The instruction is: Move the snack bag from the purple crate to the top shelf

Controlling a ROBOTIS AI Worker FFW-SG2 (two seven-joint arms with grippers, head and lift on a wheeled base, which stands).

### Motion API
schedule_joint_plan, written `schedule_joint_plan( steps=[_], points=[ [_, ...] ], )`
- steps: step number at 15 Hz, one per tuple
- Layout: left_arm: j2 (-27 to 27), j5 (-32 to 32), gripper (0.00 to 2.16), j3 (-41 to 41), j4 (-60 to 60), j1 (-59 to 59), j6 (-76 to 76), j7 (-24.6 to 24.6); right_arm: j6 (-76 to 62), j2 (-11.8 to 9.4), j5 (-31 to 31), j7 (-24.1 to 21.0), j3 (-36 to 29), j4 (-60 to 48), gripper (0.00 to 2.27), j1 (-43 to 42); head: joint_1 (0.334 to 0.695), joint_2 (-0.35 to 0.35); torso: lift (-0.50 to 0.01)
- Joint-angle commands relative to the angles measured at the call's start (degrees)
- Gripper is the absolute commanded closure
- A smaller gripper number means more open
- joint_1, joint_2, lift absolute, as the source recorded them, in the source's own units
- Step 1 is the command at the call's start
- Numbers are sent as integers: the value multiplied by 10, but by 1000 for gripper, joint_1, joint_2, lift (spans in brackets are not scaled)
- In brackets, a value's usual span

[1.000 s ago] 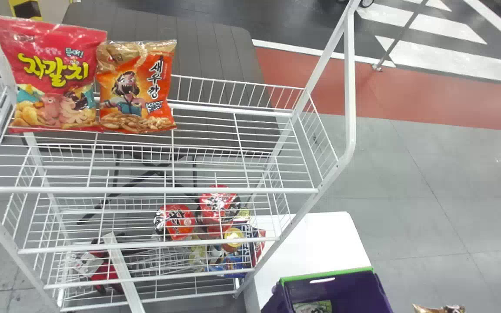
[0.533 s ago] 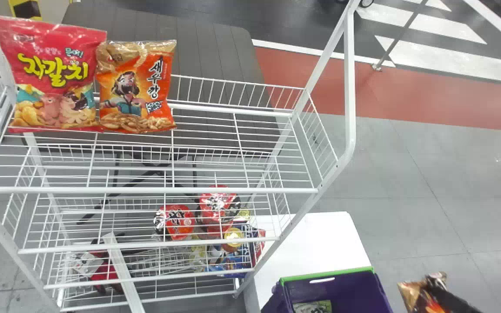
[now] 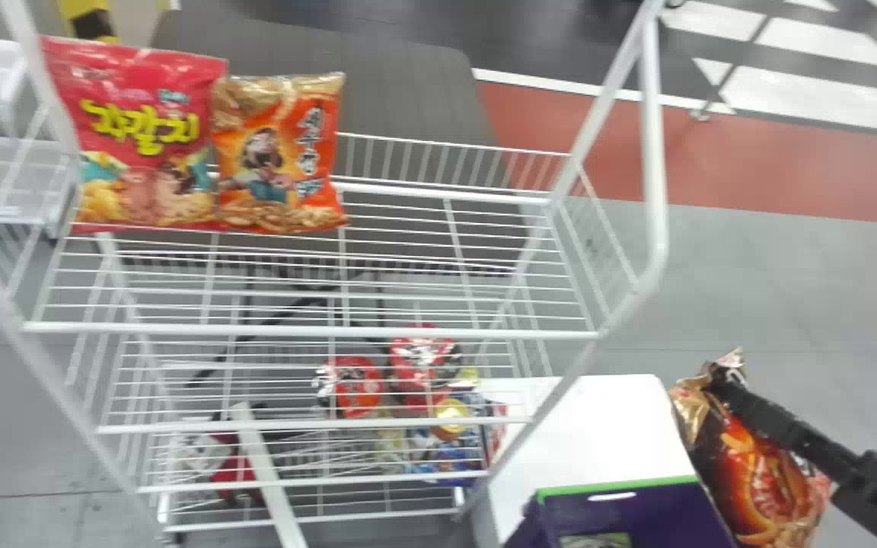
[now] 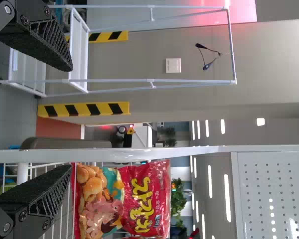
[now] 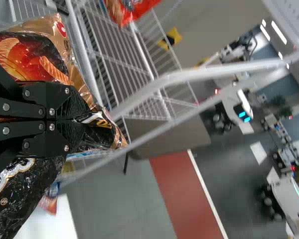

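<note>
At the head view's lower right, my right gripper (image 3: 731, 392) holds the black and orange snack bag (image 3: 758, 472) by its gold upper end, beside the purple crate (image 3: 629, 514). In the right wrist view the right gripper (image 5: 87, 122) is shut on the snack bag (image 5: 40, 55), which spreads to both sides of the fingers. The top shelf (image 3: 408, 262) carries a red bag (image 3: 141, 144) and an orange bag (image 3: 282, 164) at its left. My left arm shows at the head view's left edge; in the left wrist view the left gripper (image 4: 70, 119) stands open, fingers wide apart.
The white rack's slanted right post (image 3: 655, 198) rises between the top shelf and the held bag. Red-lidded cups (image 3: 355, 384) and other packages lie on lower levels. A white table (image 3: 598, 426) stands behind the crate, and a grey table is behind the rack.
The held snack bag has risen from the bottom edge into fuller view, with the right gripper now visible. The head view has shifted, placing the rack farther right. A dark arm part appears at left.
</note>
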Motion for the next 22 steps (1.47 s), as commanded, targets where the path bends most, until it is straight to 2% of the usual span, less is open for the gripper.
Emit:
schedule_joint_plan(
  steps=[1, 2, 4, 6, 10, 11, 12, 14, 15, 17, 20, 22],
  points=[
    [0, 0, 130, 0, -2, 1, 0, 0, 20, 1, -17, -1, 41, -44, 1878, 2, 695, -165, 3],
    [1, 0, 130, -1, -1, 1, 0, 0, 18, 1, -25, -9, 61, -51, 1878, 2, 695, -107, 3],
    [2, 0, 130, -2, -1, 0, 0, 0, -38, 1, -66, -37, 98, -50, 1878, 2, 695, -58, 3],
    [3, 0, 130, -2, -1, 0, 0, 0, -119, 1, -66, -71, 157, -44, 1878, 3, 695, -6, 3],
    [11, 4, 130, -3, -1, -3, -2, 1, -397, 1, -22, -166, 322, 34, 1878, 4, 695, 72, 3],
    [11, 5, 130, -3, -1, -3, -2, 1, -481, 1, -8, -187, 360, 66, 1878, -8, 695, 72, 3],
    [12, 6, 130, -3, 0, -3, -4, 2, -515, 1, 7, -208, 386, 89, 1878, -20, 695, 108, 3],
    [13, 8, 130, -3, 1, -2, -7, 2, -622, 1, 31, -227, 440, 163, 1878, -57, 695, 137, 3],
    [13, 9, 130, -3, 2, -2, -9, 2, -687, 1, 39, -253, 459, 198, 1878, -72, 695, 153, 3],
    [14, 11, 130, -3, 4, -2, -12, 2, -726, 1, 60, -297, 498, 268, 1878, -112, 695, 183, 3],
    [16, 12, 130, -3, 8, -2, -16, 2, -817, 1, 67, -334, 520, 395, 1878, -188, 695, 206, 3],
    [16, 13, 130, -2, 8, -2, -18, 2, -912, 1, 60, -336, 521, 480, 1878, -233, 695, 205, 3]
  ],
)
